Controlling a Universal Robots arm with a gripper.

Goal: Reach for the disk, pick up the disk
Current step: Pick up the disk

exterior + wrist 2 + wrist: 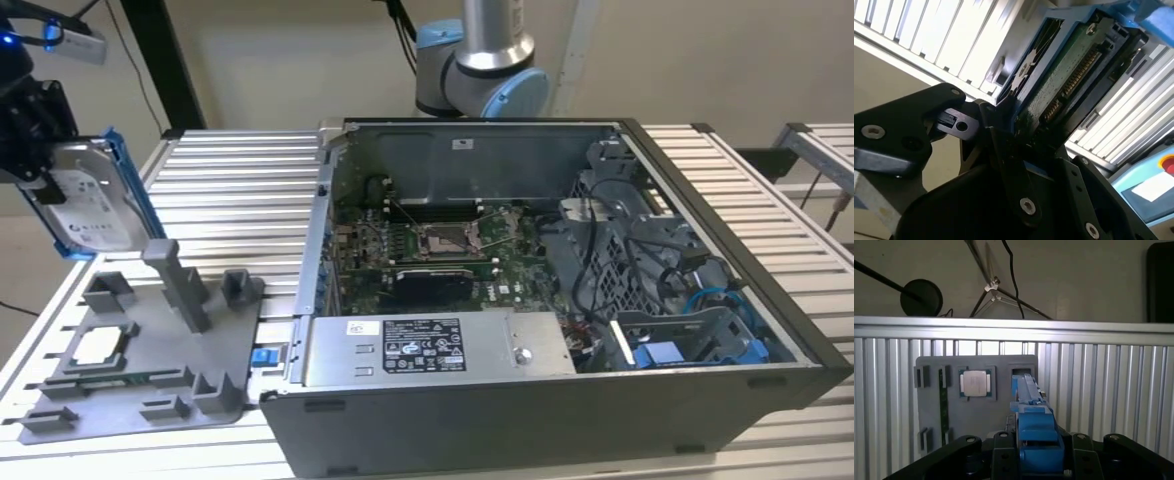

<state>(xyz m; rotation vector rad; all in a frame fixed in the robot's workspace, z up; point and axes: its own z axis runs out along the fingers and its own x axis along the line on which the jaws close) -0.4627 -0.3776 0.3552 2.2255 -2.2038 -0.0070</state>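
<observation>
Slatted aluminium table (227,180) carries everything we see, with a pale wall behind it.

At the centre of the exterior view an open computer case (534,430) lies on its side. Inside it we see a green motherboard (441,240) in the middle. A long grey metal box (427,350) with a black-and-white label sits along the near wall. Black cables (614,250) run at the right, and blue plastic parts (661,355) are in the lower right corner.

At the lower left of this view a grey tray (147,400) with several recesses and posts rests on the table. One recess holds a small square chip (100,347), and a narrow green board (114,378) lies in a slot just beside it.

At the upper left the gripper (40,150) has its claw clamped on the disk (91,205). The disk stands nearly upright in the air, its white label facing us and its blue frame along the edge. It hangs above the far end of the tray and touches neither tray nor table.

In the second wrist view a black finger (1004,130) presses against the disk's side, next to the green circuit board. In the first wrist view the blue frame (1036,435) points toward the tray.
</observation>
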